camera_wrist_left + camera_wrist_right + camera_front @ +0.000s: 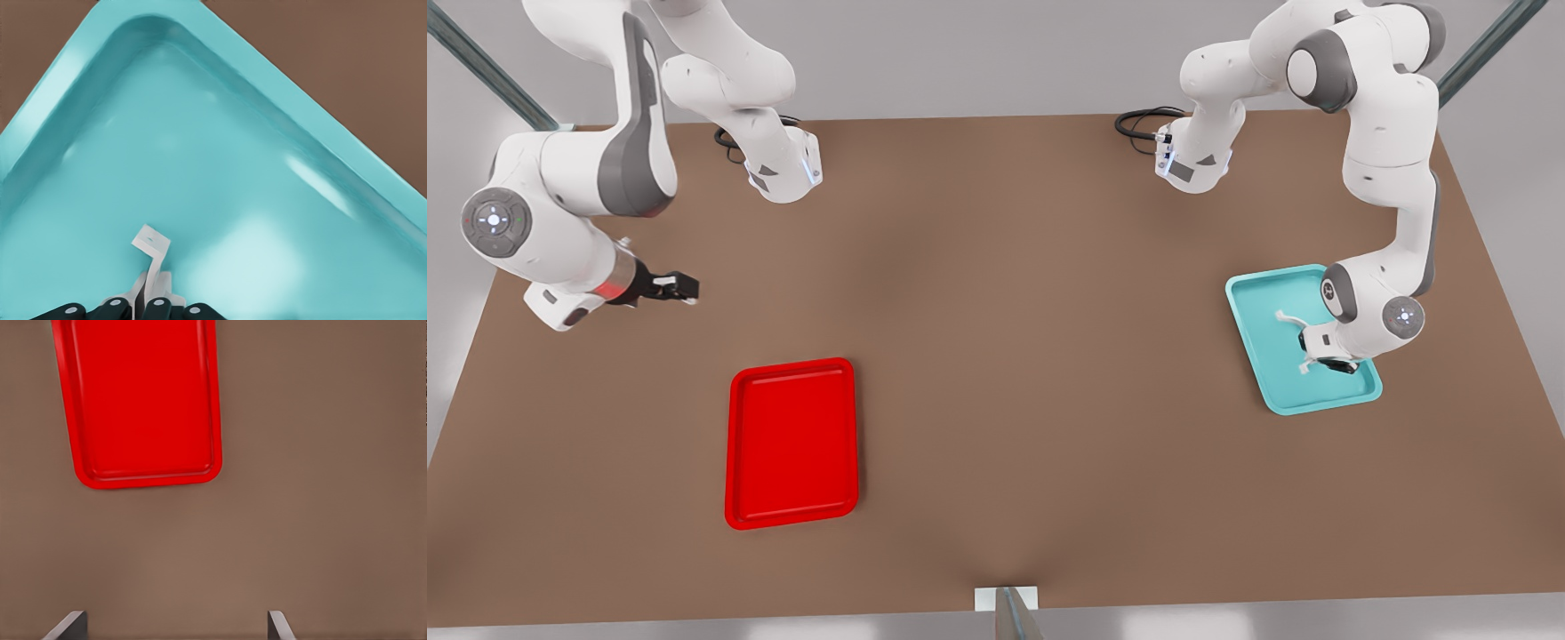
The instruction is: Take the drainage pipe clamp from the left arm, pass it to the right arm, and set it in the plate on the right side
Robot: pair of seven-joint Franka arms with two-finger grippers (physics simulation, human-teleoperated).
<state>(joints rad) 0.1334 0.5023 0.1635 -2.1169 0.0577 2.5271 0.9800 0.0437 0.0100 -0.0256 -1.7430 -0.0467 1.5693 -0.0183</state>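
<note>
Left jaws (1327, 354): closed on the drainage pipe clamp (1294, 322), low over the cyan tray (1258, 356). In the left wrist view the two fingers (157, 308) pinch the white strip of the drainage pipe clamp (151, 253) near one end; a bent tab stands clear past the fingertips, above the tray floor. Whether any part of the clamp touches the tray cannot be told. The cyan tray (200, 160) lies under the camera, one rounded corner and raised rim visible.

Left arm (1387, 178): reaches down from its base at about 1 o'clock on the desk (996, 311) to the tray at about 3 o'clock in the front view.

Right jaws (680, 286): spread wide, holding nothing. In the right wrist view two finger tips (67, 627) stand far apart over bare desk (320, 520). They hover at about 9 o'clock in the front view, pointing toward the desk centre.

Right arm (560, 196): waits, raised off the desk.

Plate (791, 442): red, flat on the desk at about 7 o'clock in the front view, well apart from the cyan tray and nearer the right jaws. The plate (143, 400) also appears in the right wrist view.
</note>
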